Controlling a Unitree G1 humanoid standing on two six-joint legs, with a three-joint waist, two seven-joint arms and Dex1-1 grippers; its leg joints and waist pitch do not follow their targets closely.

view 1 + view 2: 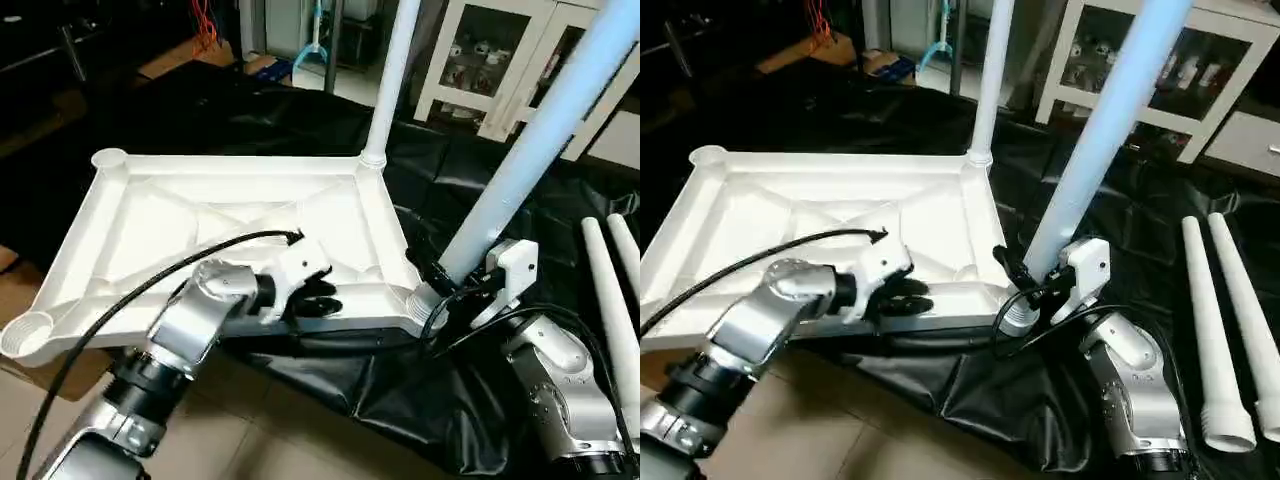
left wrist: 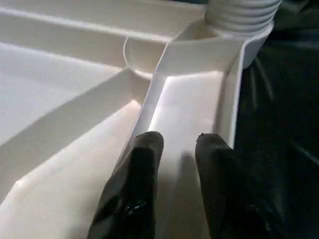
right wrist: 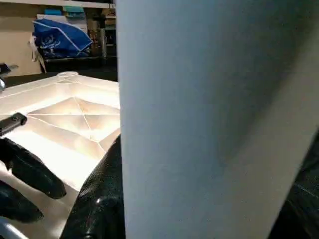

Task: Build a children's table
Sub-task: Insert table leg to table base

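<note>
While two sockets are empty, two hold legs [image 1: 530, 150].

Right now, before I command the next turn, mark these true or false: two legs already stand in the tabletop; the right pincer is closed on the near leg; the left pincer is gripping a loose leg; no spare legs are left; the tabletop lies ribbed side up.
1. Two legs stand in the tabletop: true, the far leg and the near leg.
2. The right pincer is closed on the near leg: true, near its base.
3. The left pincer grips a loose leg: false, it sits over the tabletop's rim, holding nothing.
4. No spare legs left: false, two spare legs lie on the black sheet.
5. Ribbed side up: true.
</note>
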